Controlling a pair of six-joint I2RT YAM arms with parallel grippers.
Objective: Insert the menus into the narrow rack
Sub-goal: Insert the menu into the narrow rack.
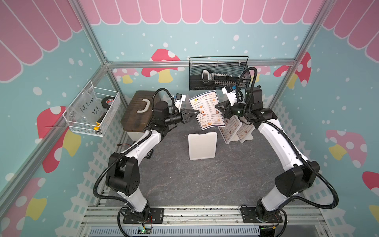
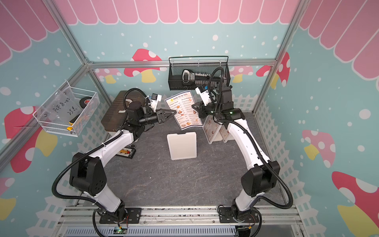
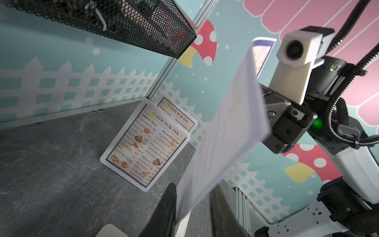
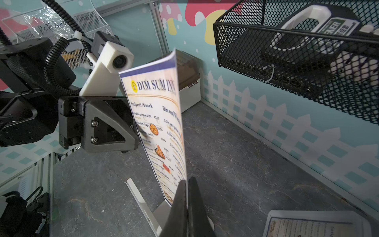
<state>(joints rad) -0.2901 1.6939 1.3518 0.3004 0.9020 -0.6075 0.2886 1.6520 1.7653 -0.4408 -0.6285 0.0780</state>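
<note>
One menu (image 1: 207, 110) hangs upright in the air over the table, printed side visible in both top views (image 2: 184, 110). My right gripper (image 1: 216, 107) is shut on its right edge; in the right wrist view the fingertips (image 4: 187, 180) pinch the sheet. My left gripper (image 1: 197, 112) straddles the opposite edge, open, with the sheet (image 3: 225, 127) between jaws that stand apart. Below lies an empty white rack (image 1: 202, 146), seen edge-on in the right wrist view (image 4: 143, 203). Two more menus (image 3: 147, 143) (image 3: 178, 117) stand in white racks (image 1: 231, 131) at the right.
A box with a dark wooden lid (image 1: 139, 110) sits behind the left arm. A black mesh basket (image 1: 217, 73) hangs on the back wall just above the held menu. A white wire basket (image 1: 92, 110) hangs on the left wall. A small black item (image 2: 126, 152) lies under the left arm.
</note>
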